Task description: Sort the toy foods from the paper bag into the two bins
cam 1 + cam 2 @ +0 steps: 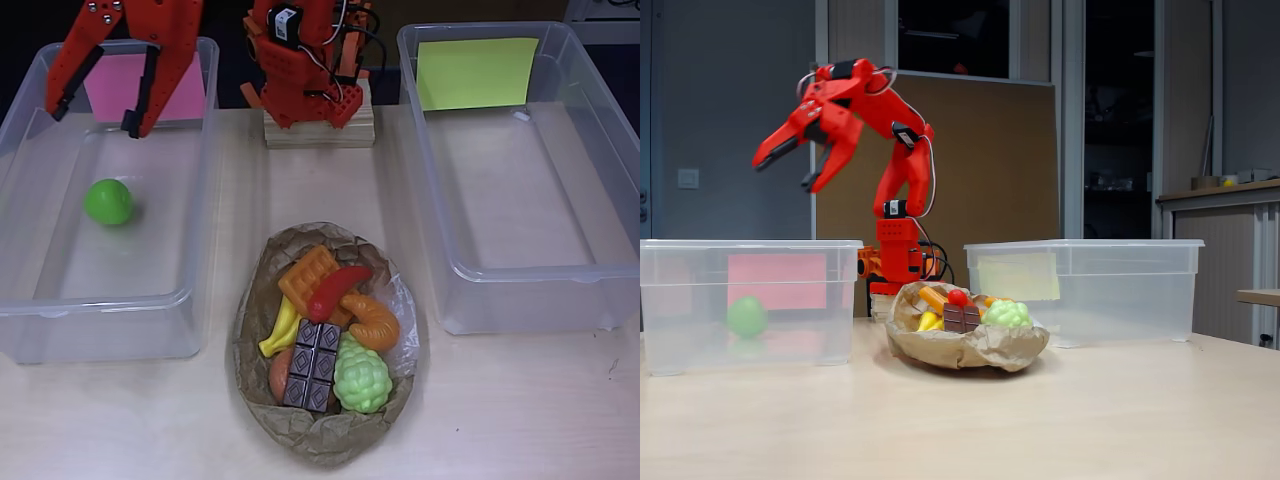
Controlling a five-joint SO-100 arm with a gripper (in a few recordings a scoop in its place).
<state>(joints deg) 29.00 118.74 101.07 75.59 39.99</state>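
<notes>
Red jaws of mine hang spread and empty above the pink-sheet bin (30, 120); the paper bag (262, 300) lies right and nearer in the overhead view.

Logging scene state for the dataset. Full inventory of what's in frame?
bins: 2, clear; pink sheet on left, yellow-green sheet on right, overhead view
apple: 1, green, in pink-sheet bin
paper bag: 1, brown, table centre
waffle: 1, orange, in bag
chili: 1, red, in bag
croissant: 1, orange-brown, in bag
bananas: 1 bunch, yellow, in bag
chocolate bar: 1, brown, in bag
grapes: 1, pale green, in bag
end effector: 1, red, open, above pink-sheet bin
</notes>
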